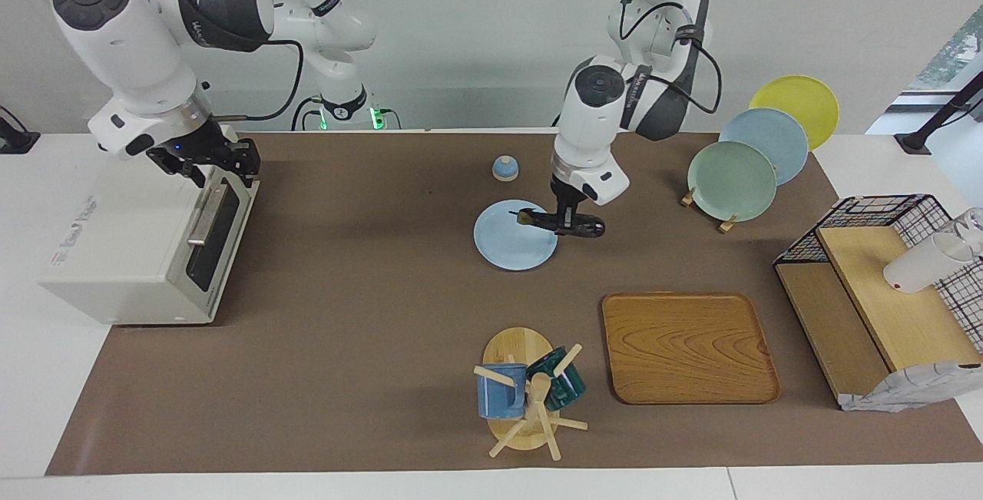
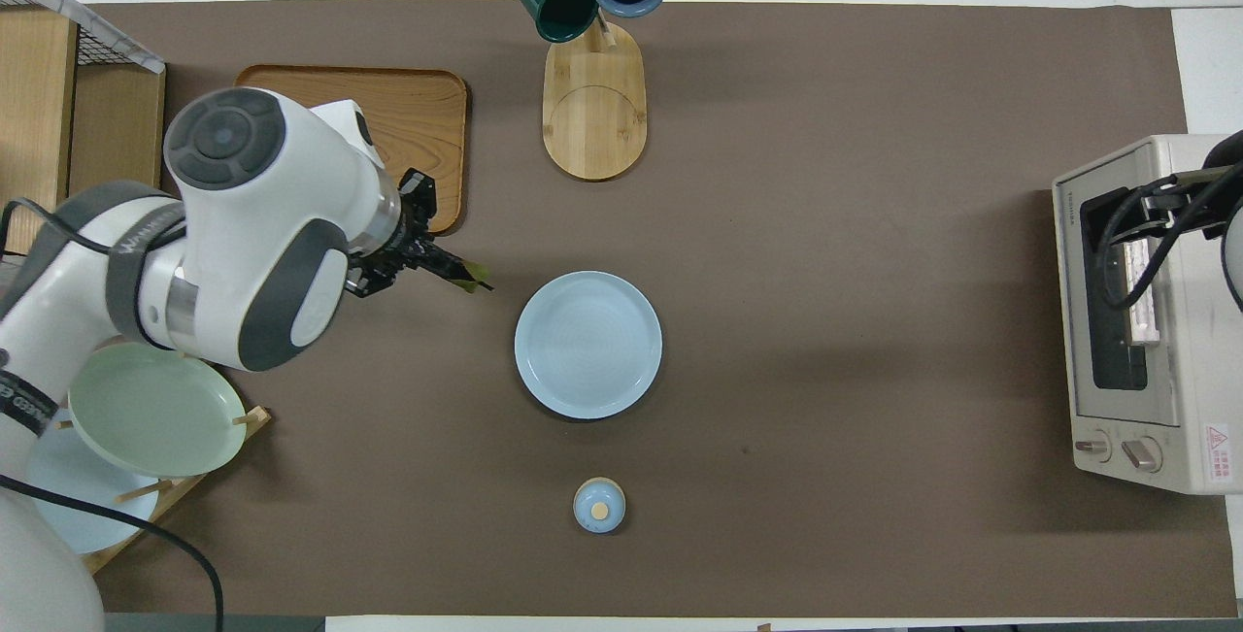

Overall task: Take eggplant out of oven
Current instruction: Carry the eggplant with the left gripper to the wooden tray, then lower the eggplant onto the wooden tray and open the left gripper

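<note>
My left gripper point(image 1: 568, 217) is shut on the eggplant point(image 1: 547, 221), a long dark vegetable with a greenish stem tip. It holds it level in the air beside the round light blue plate point(image 1: 503, 243). In the overhead view the eggplant point(image 2: 454, 270) sticks out of the left gripper point(image 2: 408, 258), beside the plate point(image 2: 587, 344). The off-white oven point(image 1: 127, 262) stands at the right arm's end of the table; it also shows in the overhead view point(image 2: 1180, 360). My right gripper point(image 1: 221, 166) is at the top edge of the oven door, above its silver handle point(image 1: 203, 216), fingers apart.
A small blue lidded pot point(image 1: 504, 168) stands nearer to the robots than the plate. A wooden tray point(image 1: 687, 346) and a mug tree point(image 1: 530, 392) with two mugs stand farther out. A plate rack point(image 1: 737, 177) and a wire basket shelf point(image 1: 883, 285) stand at the left arm's end.
</note>
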`<state>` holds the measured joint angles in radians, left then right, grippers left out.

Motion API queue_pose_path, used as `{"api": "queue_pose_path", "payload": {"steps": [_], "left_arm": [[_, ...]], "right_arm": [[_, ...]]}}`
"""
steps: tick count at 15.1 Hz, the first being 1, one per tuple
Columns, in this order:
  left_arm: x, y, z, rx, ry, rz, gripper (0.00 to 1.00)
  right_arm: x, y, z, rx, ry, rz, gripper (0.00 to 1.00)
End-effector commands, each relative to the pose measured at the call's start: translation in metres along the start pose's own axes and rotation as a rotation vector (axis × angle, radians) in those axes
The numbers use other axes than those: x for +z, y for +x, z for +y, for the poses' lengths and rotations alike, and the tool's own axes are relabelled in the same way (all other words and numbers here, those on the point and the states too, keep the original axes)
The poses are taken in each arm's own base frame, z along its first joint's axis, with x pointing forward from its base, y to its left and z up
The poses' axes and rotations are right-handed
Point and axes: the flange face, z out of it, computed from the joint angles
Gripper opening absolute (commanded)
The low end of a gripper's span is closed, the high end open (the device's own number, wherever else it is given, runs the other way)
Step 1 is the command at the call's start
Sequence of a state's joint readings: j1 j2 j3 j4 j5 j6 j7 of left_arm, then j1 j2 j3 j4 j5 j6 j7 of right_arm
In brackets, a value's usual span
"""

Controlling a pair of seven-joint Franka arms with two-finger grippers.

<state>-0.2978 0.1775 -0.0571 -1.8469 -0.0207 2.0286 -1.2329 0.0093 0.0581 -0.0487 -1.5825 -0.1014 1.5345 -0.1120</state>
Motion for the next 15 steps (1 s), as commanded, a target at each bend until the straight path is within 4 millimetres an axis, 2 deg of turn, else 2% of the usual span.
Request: {"api": "queue_pose_path", "payload": {"steps": [1, 4, 6, 9, 11, 14, 15], "left_arm": [[-0.007, 0.05, -0.003, 0.239, -0.008, 0.0, 0.0], [-0.005, 0.109, -0.019, 0.449, -0.05, 0.004, 0.0], [0.018, 0.123, -0.007, 0.56, -0.05, 0.005, 0.0], [0.04, 0.162, 0.016, 0.589, -0.045, -0.001, 0.0], [0.059, 0.174, 0.031, 0.602, -0.058, 0.005, 0.0], [0.082, 0.189, 0.042, 0.641, -0.101, 0.048, 0.0], [0.082, 0.192, 0.042, 0.66, -0.124, 0.073, 0.0]], "right_arm": [[-0.001, -0.017, -0.002, -0.024, 0.023, -0.011, 1.0], [-0.002, -0.019, -0.004, -0.027, 0.008, 0.008, 1.0], [0.002, -0.019, -0.005, -0.024, 0.011, -0.004, 1.0], [0.003, -0.018, 0.001, -0.012, 0.023, -0.007, 1.0], [0.001, -0.018, 0.002, -0.01, 0.024, 0.001, 1.0], [-0.003, -0.021, 0.009, -0.002, 0.028, 0.005, 1.0], [-0.003, -0.024, 0.012, 0.002, 0.037, -0.004, 1.0]]}}
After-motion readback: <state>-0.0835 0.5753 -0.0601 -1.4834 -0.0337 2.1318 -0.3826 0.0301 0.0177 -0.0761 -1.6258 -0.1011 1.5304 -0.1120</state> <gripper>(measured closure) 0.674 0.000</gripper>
